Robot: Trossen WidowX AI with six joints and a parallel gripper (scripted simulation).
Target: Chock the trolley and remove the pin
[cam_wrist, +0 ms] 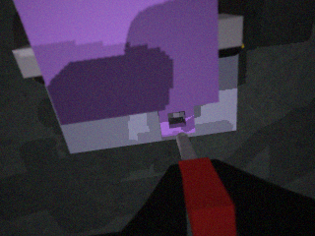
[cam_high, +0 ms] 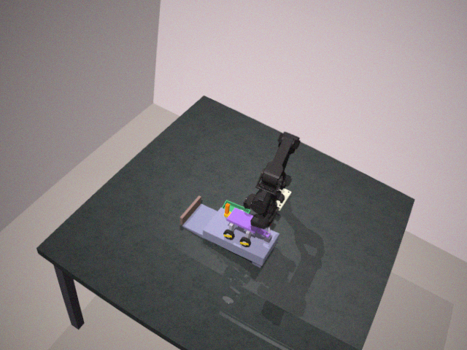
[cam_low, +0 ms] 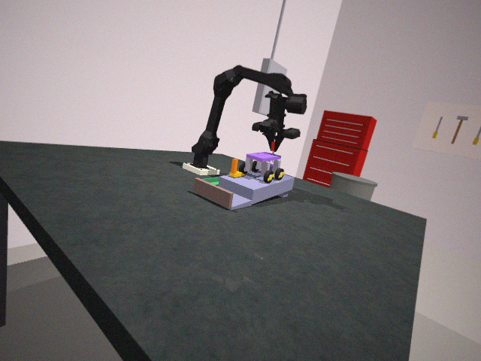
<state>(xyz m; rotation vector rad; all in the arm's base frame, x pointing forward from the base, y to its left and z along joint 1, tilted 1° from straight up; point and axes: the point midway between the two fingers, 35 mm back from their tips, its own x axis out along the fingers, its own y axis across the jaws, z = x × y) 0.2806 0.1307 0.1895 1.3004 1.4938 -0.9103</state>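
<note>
chock's black base too small to distinguish

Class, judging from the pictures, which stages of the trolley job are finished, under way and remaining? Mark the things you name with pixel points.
Apparently done: the chock point(cam_high: 227, 210) point(cam_low: 234, 169) stands at the trolley's point(cam_high: 241, 218) point(cam_low: 263, 156) point(cam_wrist: 123, 59) downhill end; contact is unclear.
In hand: the gripper point(cam_low: 273, 147) point(cam_wrist: 193, 170) grips the red-headed pin point(cam_low: 272, 146) point(cam_wrist: 209, 189), raised.
Left: tray point(cam_high: 236, 205) point(cam_low: 211, 180) drop, release, retreat.

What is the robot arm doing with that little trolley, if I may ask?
The arm's jaws grip the red-headed stop pin, apparently lifted out, above the uphill end of the purple trolley. The trolley stands on the ramp, with the orange-handled chock on its downhill side. The pin isn't in the green tray yet.
</note>
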